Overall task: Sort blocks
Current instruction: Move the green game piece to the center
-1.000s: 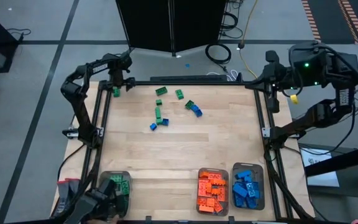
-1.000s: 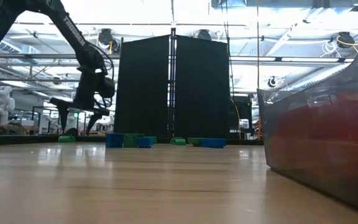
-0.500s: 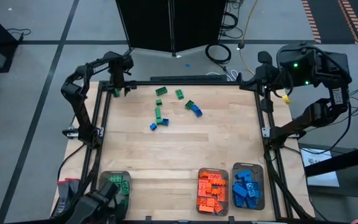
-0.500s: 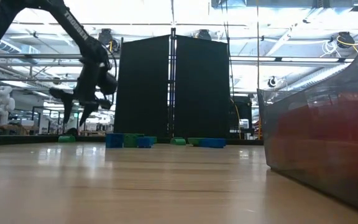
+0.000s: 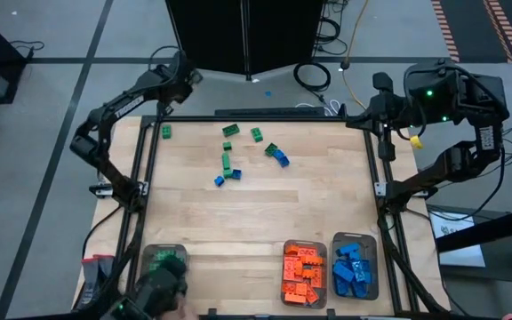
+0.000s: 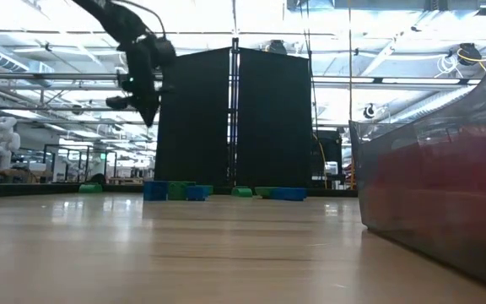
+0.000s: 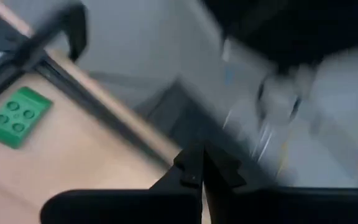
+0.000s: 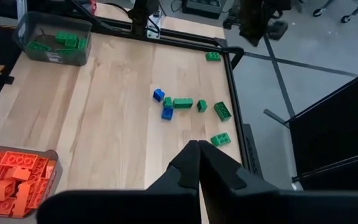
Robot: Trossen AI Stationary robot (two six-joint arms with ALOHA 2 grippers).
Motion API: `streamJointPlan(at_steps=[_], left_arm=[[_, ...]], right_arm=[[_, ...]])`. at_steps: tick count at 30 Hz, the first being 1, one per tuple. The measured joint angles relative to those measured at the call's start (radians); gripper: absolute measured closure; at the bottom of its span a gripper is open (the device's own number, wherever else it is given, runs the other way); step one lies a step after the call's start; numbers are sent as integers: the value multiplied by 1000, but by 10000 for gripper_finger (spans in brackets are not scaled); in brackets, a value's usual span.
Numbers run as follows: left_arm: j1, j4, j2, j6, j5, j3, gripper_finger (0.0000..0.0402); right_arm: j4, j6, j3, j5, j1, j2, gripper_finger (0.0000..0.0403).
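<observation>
A: High view: the table [image 5: 265, 213] is seen with three trays along its near edge and loose blocks [image 5: 249, 149] scattered toward the far edge. Which arm is placed nearer the stray green block [image 5: 166, 132]?

B: The left gripper [image 5: 181, 78] is raised past the far left corner, jaws pressed together on nothing. That block lies flat on the wood just inside the corner frame, below and beside the jaws, not between them. The right gripper [image 8: 198, 147], also closed and empty, is held well apart beyond the right corner.
</observation>
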Motion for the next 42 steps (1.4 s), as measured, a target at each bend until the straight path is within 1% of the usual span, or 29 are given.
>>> streamJointPlan(at_steps=[3, 5, 7, 8, 10, 12, 14, 16, 18, 20, 23, 25, 28, 30, 33, 37, 42], left_arm=[[-52, -19, -13, -285, -225, 0, 398], [-72, -94, -9, -454, -313, -4, 398], [-78, -194, -3, -613, -327, -18, 400], [-71, -241, -1, -663, -316, -33, 400], [-49, -315, -1, -714, -273, -67, 400], [-9, -326, -1, -695, -193, -105, 400], [43, -304, -1, -615, -91, -137, 401], [84, -232, -2, -531, -39, -165, 401], [110, -204, -1, -503, -13, -181, 401], [126, -205, -2, -511, -9, -183, 401], [142, -217, -2, -512, -42, -182, 401], [148, -257, -2, -531, -71, -182, 401], [146, -343, -2, -609, -101, -182, 401], [147, -375, -2, -622, -122, -182, 401], [164, -385, 9, -587, -151, -182, 401], [174, -371, 52, -516, -148, -182, 401], [173, -330, 118, -451, -100, -182, 402]], right_arm=[[0, -3, 0, 0, 0, -9, 403], [0, -2, 0, -1, 0, -16, 403], [0, 10, 0, -1, 0, -23, 403], [0, 20, 0, -2, 0, -29, 403], [0, 28, 0, -2, 0, -42, 403], [0, 28, 0, -2, 0, -57, 403], [-1, 29, 0, -2, 0, -73, 403], [0, 25, 0, -2, 0, -87, 403], [0, 23, 0, -2, 0, -101, 403], [0, 30, 0, -2, 0, -113, 403], [-1, 52, 0, -2, 0, -124, 403], [-1, 68, 0, -2, 0, -126, 403], [0, 79, 0, -2, 0, -127, 403], [0, 80, 0, -2, 0, -128, 403], [1, 79, -5, -2, 0, -129, 403], [0, 68, -53, -2, 0, -139, 403], [7, 45, -147, -2, 0, -149, 403]])
